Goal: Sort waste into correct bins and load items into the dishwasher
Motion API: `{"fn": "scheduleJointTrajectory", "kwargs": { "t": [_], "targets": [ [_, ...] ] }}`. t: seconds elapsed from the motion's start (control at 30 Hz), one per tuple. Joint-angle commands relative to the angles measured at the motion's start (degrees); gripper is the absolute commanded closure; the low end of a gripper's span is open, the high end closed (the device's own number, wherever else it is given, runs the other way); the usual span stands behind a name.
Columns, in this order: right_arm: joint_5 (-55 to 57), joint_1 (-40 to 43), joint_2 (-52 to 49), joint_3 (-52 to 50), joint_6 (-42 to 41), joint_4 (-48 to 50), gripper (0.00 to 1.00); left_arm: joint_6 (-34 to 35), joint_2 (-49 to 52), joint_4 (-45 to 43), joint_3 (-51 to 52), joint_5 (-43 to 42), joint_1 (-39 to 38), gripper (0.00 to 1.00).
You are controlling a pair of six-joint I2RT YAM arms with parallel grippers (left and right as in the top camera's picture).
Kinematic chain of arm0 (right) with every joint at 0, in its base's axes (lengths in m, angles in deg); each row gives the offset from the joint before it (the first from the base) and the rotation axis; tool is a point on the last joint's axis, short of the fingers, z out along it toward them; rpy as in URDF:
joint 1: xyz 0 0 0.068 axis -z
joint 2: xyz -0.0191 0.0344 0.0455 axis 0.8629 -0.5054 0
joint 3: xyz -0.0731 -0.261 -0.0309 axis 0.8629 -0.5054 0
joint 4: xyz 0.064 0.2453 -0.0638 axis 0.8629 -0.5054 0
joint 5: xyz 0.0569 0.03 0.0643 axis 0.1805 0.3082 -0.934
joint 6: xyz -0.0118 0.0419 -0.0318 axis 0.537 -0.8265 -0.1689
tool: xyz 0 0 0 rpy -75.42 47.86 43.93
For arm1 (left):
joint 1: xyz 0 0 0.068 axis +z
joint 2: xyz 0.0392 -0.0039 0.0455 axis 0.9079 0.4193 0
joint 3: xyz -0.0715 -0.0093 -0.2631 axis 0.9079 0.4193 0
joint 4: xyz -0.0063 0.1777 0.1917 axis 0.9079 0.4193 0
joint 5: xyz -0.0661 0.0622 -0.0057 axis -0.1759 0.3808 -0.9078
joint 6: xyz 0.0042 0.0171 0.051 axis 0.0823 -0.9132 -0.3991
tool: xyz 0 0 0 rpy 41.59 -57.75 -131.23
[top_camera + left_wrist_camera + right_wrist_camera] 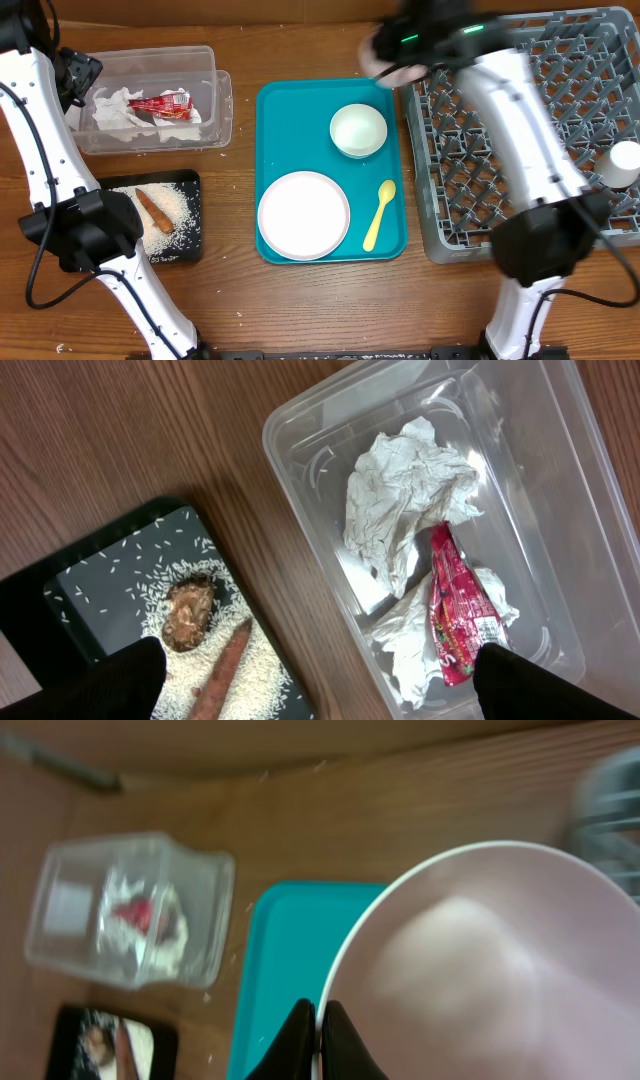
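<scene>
From above, we take the teal tray (268,150) as our landmark; on it lie the plate (304,215) at the near left, a bowl (358,130) at the far right, and the spoon (379,215) near the right rim, bowl end away from us. The rack (480,200) stands just right of the teal tray, with the cup (625,163) at its right edge. The tub (215,120) sits left of the teal tray and holds napkins (115,108) and the wrapper (165,103). The black tray (188,245) lies nearer than the tub, also left of the teal tray, carrying rice (172,205) and the stick (153,210). The right gripper (385,68) is blurred above the teal tray's far right corner, with a pink bowl (405,76) in it.

In the left wrist view, the left gripper (320,695) stands wide open and holds nothing, its fingertips (110,685) dark at the bottom edge; below it we see the tub's near wall and the black tray, where a lump (188,615) lies beside the stick in the rice. The wrapper bears white lettering, which we cannot read.

In the right wrist view, the right gripper is pinched shut on the pink bowl's rim; the pink bowl fills the right half, tilted, over the teal tray's right side.
</scene>
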Motion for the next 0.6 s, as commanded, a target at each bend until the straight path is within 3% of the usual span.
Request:
{"fn": "scheduleJointTrajectory", "kwargs": {
  "t": [0.0,0.1,0.57],
  "targets": [
    [-20.92,11.10,0.76,0.37,-0.57,1.03,0.96,-0.22,-0.22,-0.09,0.00,-0.02,-0.35,0.00],
    [-33.27,18.91,-1.51,0.35,-0.57,3.85,0.96,-0.22,-0.22,-0.09,0.00,-0.02,-0.35,0.00],
    [-39.63,21.44,-12.41,0.35,-5.16,10.23,0.96,-0.22,-0.22,-0.09,0.00,-0.02,-0.35,0.00]
  ]
}}
